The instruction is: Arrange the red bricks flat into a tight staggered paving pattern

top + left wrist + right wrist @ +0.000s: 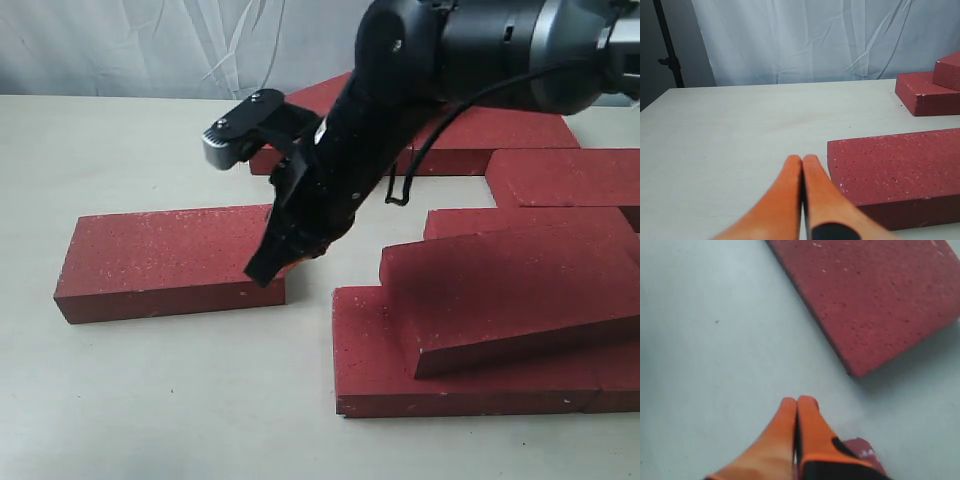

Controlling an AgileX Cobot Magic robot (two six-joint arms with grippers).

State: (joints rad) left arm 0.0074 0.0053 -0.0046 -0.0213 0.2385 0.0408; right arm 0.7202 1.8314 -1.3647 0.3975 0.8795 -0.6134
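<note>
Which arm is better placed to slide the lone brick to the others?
Probably left: the left gripper lies off the outer end of the lone brick; the right gripper hangs in the gap.

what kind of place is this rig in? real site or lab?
Most likely an indoor lab or studio bench, not a paving site: the red bricks lie on a smooth pale tabletop, a white curtain hangs behind, and a dark stand pole stands beside it.

Red bricks (565, 175): dark red, matte, pale-specked slabs. Lone brick (165, 258) lies flat at left centre of the exterior frame, well apart from the rest. Others are grouped at right, mostly flat. Tilted brick (505, 290) leans across the lower-right row. The rear ones are partly hidden, so the count is uncertain.
</note>
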